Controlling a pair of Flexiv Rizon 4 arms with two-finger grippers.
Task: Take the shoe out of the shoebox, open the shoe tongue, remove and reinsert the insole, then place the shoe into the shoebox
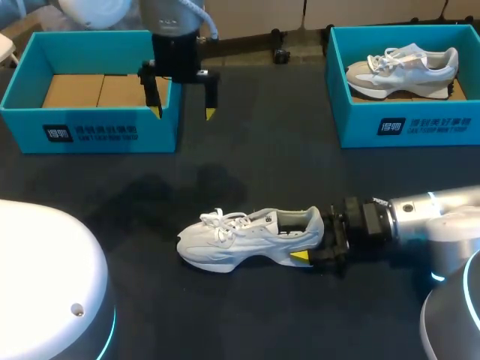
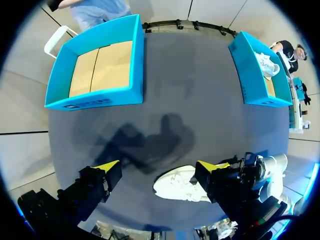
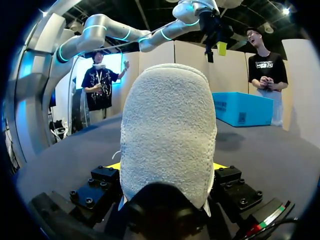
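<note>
Your right gripper is pinching the heel of the white shoe. The right wrist view shows this best. There the fuzzy heel fills the gap between the two yellow tips, and one tip presses on each side. In the head view you see only the near yellow tip. The other one is hidden behind the shoe.

The shoe stands on its sole on the dark bench, with its toe pointing to your left. It is outside both boxes, near the front middle of the bench.

Your left gripper hangs in the air with its fingers spread wide, and it holds nothing. In the head view it is at the front right corner of the left box. The left wrist view looks down from up there. It shows the shoe far below on the bench, with your right arm at its heel. One finger of the left gripper covers part of the shoe in that view.

The left box is blue and shows a brown cardboard bottom. The right box is blue too, and a second shoe sits inside it. The two boxes are well apart, at the far corners of the bench.
</note>
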